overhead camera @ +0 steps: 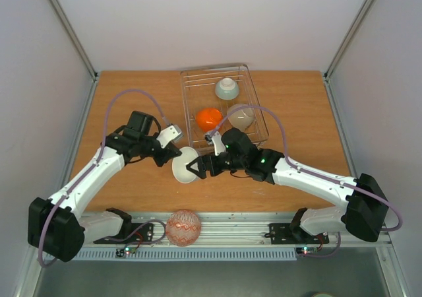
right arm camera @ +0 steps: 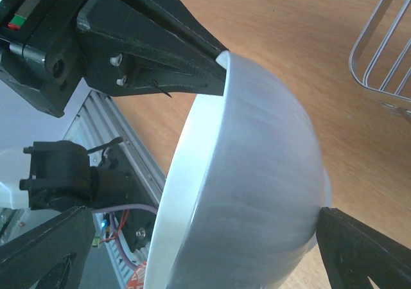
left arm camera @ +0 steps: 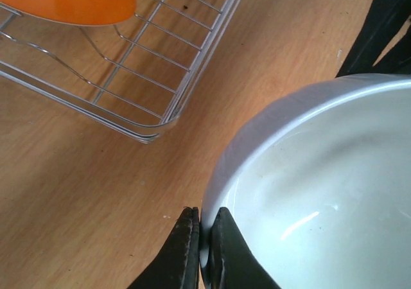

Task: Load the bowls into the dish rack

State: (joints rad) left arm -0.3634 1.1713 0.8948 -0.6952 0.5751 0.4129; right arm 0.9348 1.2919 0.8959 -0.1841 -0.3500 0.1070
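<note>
The plain white bowl (overhead camera: 184,165) is tilted on its side just in front of the dish rack (overhead camera: 191,79). My left gripper (overhead camera: 173,153) is shut on its rim, one finger inside and one outside, as the left wrist view (left arm camera: 205,221) shows on the bowl (left arm camera: 321,186). My right gripper (overhead camera: 196,168) is open, its fingers spread wide around the bowl (right arm camera: 257,173); one fingertip (right arm camera: 334,228) is at the bowl's base. In the rack lie the orange bowl (overhead camera: 208,118), the beige bowl (overhead camera: 241,116) and the blue-and-white bowl (overhead camera: 227,88).
The red-patterned bowl (overhead camera: 182,227) sits at the table's near edge between the arm bases. The rack's near corner (left arm camera: 148,131) is close to the held bowl. Grey walls enclose the wooden table.
</note>
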